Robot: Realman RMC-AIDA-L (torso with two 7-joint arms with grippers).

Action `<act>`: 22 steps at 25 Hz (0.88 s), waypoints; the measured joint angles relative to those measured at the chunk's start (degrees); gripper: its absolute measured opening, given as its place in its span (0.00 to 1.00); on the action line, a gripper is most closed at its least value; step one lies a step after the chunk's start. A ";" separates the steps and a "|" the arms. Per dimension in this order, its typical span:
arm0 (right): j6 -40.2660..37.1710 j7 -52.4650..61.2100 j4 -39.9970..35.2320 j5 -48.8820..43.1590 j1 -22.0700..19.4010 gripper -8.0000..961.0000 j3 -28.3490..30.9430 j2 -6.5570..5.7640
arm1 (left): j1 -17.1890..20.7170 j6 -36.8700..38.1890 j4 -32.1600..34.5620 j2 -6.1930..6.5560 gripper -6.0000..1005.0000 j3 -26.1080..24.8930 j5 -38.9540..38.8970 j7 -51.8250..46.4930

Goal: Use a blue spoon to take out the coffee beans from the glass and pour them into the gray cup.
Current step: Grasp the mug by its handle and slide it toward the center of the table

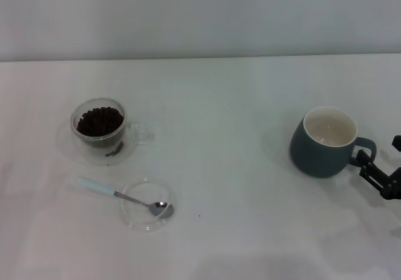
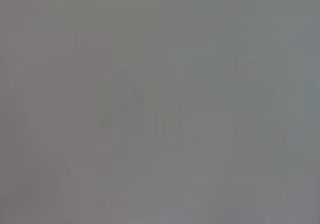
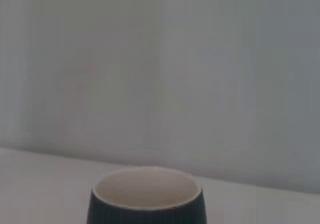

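The glass (image 1: 99, 129) stands at the left of the table, holding a heap of coffee beans (image 1: 99, 121); a few beans show low at its front. The blue spoon (image 1: 97, 186) lies in front of it, pale handle on the table and silver bowl resting in a flat glass saucer (image 1: 135, 220). The gray cup (image 1: 321, 150) stands upright at the right, empty, its handle turned to the right. It also shows in the right wrist view (image 3: 147, 209). My right gripper (image 1: 382, 160) is open at the right edge, beside the cup's handle. My left gripper is out of view.
The white table (image 1: 219, 136) runs back to a pale wall. The left wrist view shows only a flat grey surface.
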 joint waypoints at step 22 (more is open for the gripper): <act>6.00 -3.83 -2.68 1.24 0.21 0.65 1.41 0.09 | 0.06 0.00 0.00 -0.26 0.87 -0.26 0.00 0.00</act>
